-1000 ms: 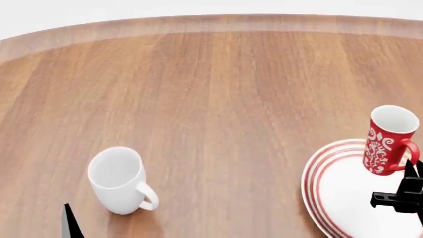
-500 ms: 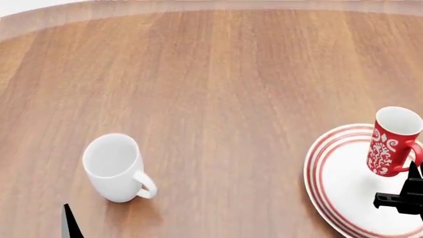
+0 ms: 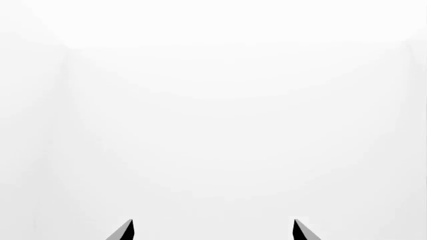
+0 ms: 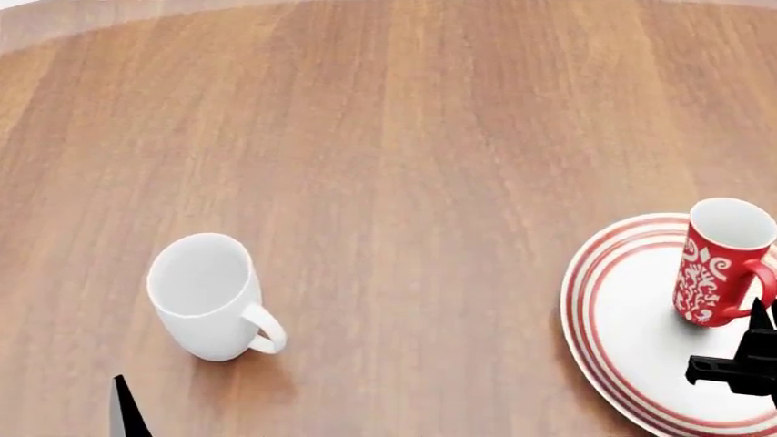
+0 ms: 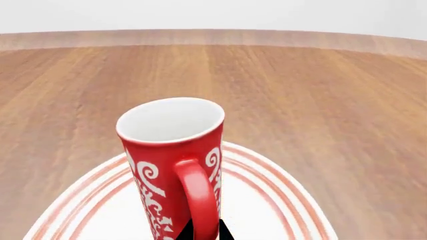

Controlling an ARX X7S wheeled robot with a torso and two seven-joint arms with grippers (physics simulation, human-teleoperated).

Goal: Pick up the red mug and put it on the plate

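mug [image 4: 719, 262] seen upright on plate [image 4: 613, 319], handle gripped by right gripper [image 4: 743, 360] | left gripper [image 3: 212, 231] jaws held wide, nothing between | risk: mug may be tipped if handle is dragged during release | white mug [image 4: 209, 297] well apart

Head camera overlooks the table [image 4: 401, 137]; right wrist closely shares the red mug [image 5: 175, 165].

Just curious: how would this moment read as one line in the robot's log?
red mug: upright on plate | right gripper: at handle, grip unclear | left gripper: open, idle | white mug: untouched
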